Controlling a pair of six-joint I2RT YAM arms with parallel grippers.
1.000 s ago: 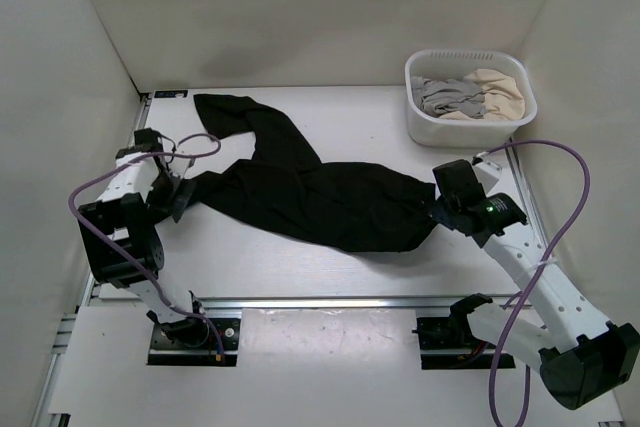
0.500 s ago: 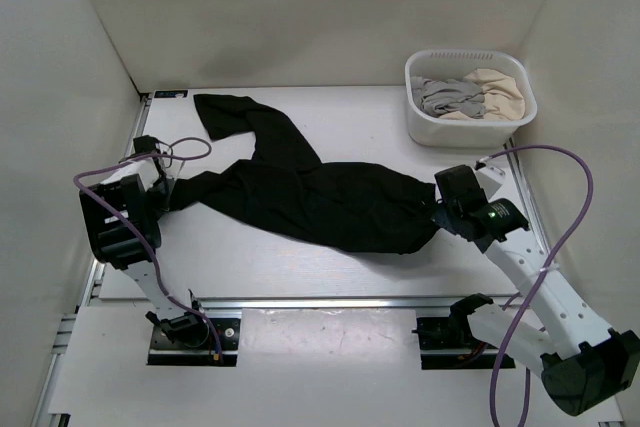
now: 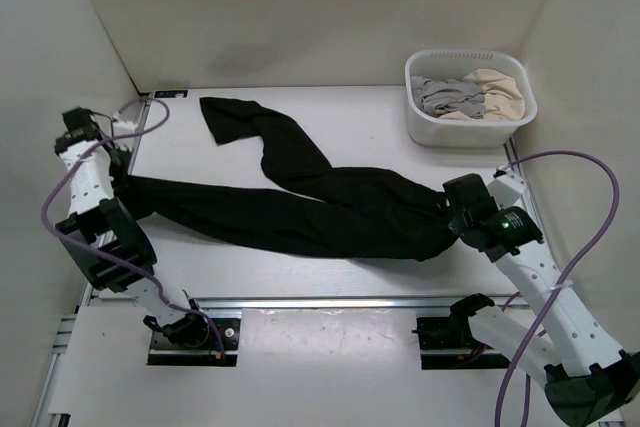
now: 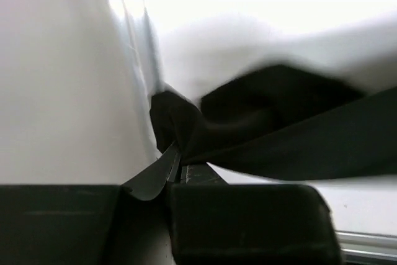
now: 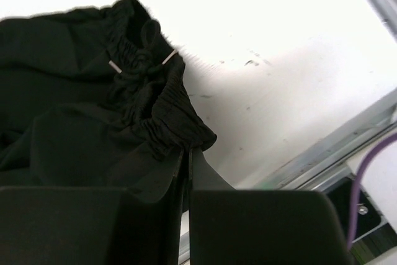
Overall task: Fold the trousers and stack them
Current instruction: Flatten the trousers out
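Across the white counter the black trousers lie stretched left to right, with one leg curling toward the far left corner. The left tool is clamped on a leg end at the left edge. The right tool is clamped on the gathered waistband near the right edge.

Enclosed white work cell, soft even light.
White table shut in on three sides by plain off-white panels: back wall, left wall, right wall. Aluminium rail runs along the table's near edge. White plastic basket stands at the far right corner. A faint shadow lies low on the back wall.
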